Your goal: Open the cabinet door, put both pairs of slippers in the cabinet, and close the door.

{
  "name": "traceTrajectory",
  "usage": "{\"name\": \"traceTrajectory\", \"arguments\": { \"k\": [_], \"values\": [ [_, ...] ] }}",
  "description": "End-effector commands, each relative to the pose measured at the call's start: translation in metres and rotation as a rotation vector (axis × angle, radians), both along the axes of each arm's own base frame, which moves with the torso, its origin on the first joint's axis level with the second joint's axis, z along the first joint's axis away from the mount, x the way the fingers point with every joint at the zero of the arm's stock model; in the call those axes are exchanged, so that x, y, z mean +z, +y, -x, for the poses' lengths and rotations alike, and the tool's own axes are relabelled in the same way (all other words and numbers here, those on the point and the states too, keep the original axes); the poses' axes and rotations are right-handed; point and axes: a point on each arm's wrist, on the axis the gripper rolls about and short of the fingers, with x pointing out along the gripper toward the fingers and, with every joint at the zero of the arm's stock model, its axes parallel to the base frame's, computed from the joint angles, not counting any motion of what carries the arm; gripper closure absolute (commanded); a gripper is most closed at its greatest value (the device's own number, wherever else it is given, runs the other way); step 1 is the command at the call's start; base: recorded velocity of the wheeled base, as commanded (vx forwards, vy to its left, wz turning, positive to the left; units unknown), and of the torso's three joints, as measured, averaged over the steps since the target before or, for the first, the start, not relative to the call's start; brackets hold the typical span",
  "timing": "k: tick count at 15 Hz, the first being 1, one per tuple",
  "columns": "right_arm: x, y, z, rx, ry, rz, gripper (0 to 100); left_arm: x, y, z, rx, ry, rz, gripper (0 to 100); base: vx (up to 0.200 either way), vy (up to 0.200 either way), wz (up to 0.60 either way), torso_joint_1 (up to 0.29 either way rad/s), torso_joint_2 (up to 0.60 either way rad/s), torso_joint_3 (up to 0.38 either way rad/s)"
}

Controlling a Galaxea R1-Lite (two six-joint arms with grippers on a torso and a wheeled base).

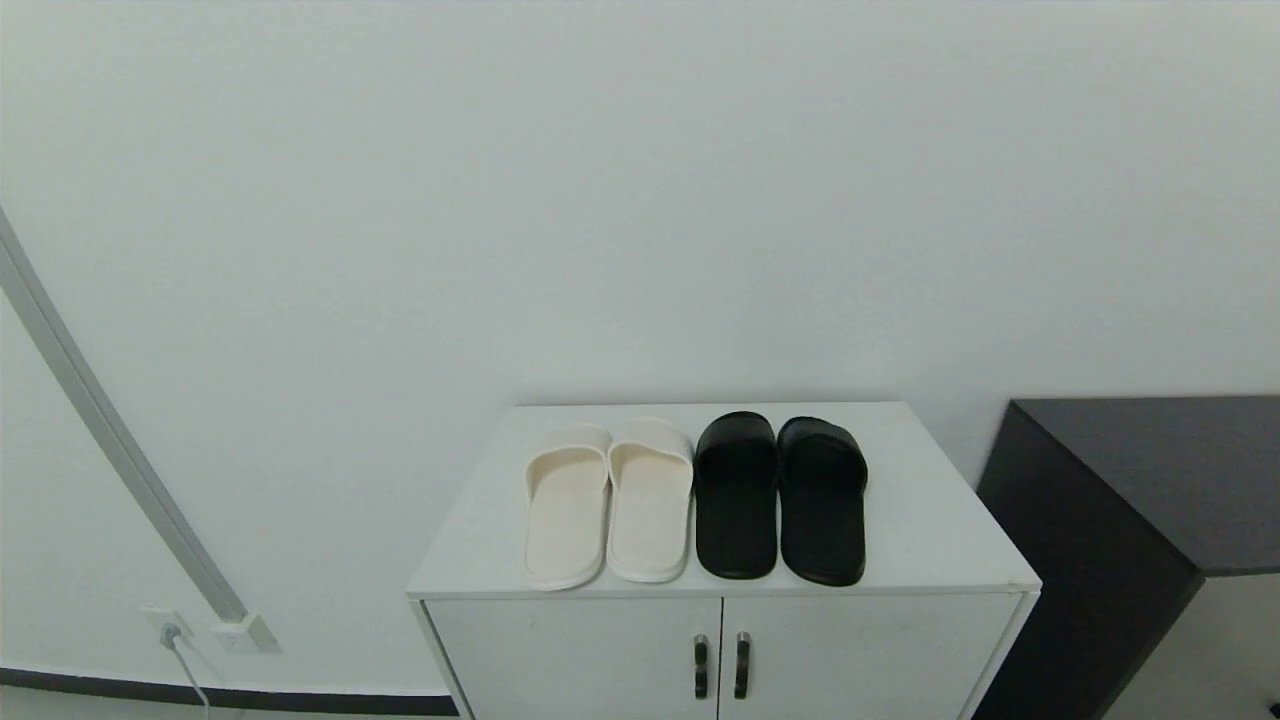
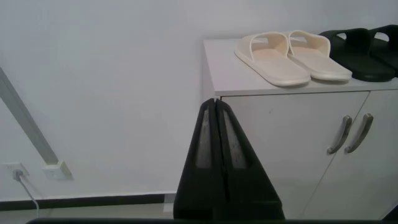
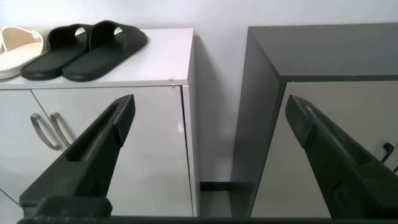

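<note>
A grey cable duct (image 1: 100, 420) runs slantwise down the white wall (image 1: 640, 200) at the far left and ends beside a wall socket (image 1: 168, 630) with a white lead plugged in. The left tool (image 2: 216, 102) has its two dark fingers pressed flat together with nothing between them; in the left wrist view it sits lower than the cabinet top, facing the left front corner and apart from it. The white cabinet (image 1: 940, 520) stands against the wall with both doors (image 1: 580, 655) shut, and two dark upright handles (image 1: 700, 665) sit side by side where the doors meet. On its top all four slippers lie in one row, toes toward the wall and heels near the front edge. The cream slippers (image 1: 608, 500) take the left half of the row, the two lying side by side and touching. Just beside them on the right, the black slippers (image 1: 780, 497) lie the same way, close against each other. A narrow gap separates the white cabinet from a taller dark cabinet (image 1: 1130, 480) on the right. The right tool (image 3: 209, 102) is spread wide and holds nothing; in the right wrist view its fingers frame that gap, away from both pieces of furniture.
</note>
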Motion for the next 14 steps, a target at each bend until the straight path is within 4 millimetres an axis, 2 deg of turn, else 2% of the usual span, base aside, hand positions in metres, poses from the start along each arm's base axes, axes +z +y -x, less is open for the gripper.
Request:
{"name": "traceTrajectory", "arguments": {
  "k": [1, 3, 4, 5, 6, 8, 9, 10, 11, 12, 14],
  "values": [
    [0.0, 0.0, 0.0, 0.0, 0.0, 0.0, 0, 0.0, 0.0, 0.0, 0.001, 0.0, 0.0, 100, 0.0, 0.0, 0.0, 0.0, 0.0, 0.0],
    [0.0, 0.0, 0.0, -0.003, -0.002, 0.006, 0, 0.0, 0.0, 0.0, 0.001, 0.001, 0.0, 100, 0.0, 0.0, 0.0, 0.0, 0.0, 0.0],
    [0.007, 0.0, 0.001, -0.008, -0.028, 0.003, 0, 0.0, 0.0, 0.0, 0.001, 0.0, 0.0, 100, 0.0, 0.0, 0.0, 0.0, 0.0, 0.0],
    [0.055, 0.0, 0.008, 0.009, -0.108, -0.081, 0, 0.0, 0.0, 0.0, 0.0, 0.0, 0.0, 100, 0.0, 0.0, 0.0, 0.0, 0.0, 0.0],
    [0.075, 0.0, 0.006, 0.042, -0.071, -0.142, 0, 0.0, 0.0, 0.0, -0.002, 0.0, 0.0, 100, 0.0, 0.0, 0.0, 0.0, 0.0, 0.0],
    [0.071, 0.003, -0.019, 0.148, 0.142, -0.062, 0, 0.0, 0.0, 0.0, 0.0, 0.001, -0.002, 100, 0.0, 0.0, 0.0, 0.0, 0.0, 0.0],
    [0.078, 0.004, -0.041, 0.19, 0.213, -0.072, 0, 0.0, 0.0, 0.0, 0.0, 0.001, 0.0, 100, 0.0, 0.0, 0.0, 0.0, 0.0, 0.0],
    [0.082, 0.005, -0.053, 0.205, 0.222, -0.071, 0, 0.0, 0.0, 0.0, 0.0, 0.001, 0.0, 100, 0.0, 0.0, 0.0, 0.0, 0.0, 0.0],
    [0.094, 0.01, -0.086, 0.257, 0.237, -0.067, 0, 0.0, 0.0, 0.0, 0.0, 0.001, -0.002, 100, 0.0, 0.0, 0.0, 0.0, 0.0, 0.0],
    [0.096, 0.012, -0.094, 0.276, 0.241, -0.066, 0, 0.0, 0.0, 0.0, 0.0, 0.001, 0.0, 100, 0.0, 0.0, 0.0, 0.0, 0.0, 0.0],
    [0.111, 0.03, -0.127, 0.321, 0.286, -0.083, 0, 0.0, 0.0, 0.0, 0.0, 0.001, 0.0, 100, 0.0, 0.0, 0.0, 0.0, 0.0, 0.0]
  ]
}}
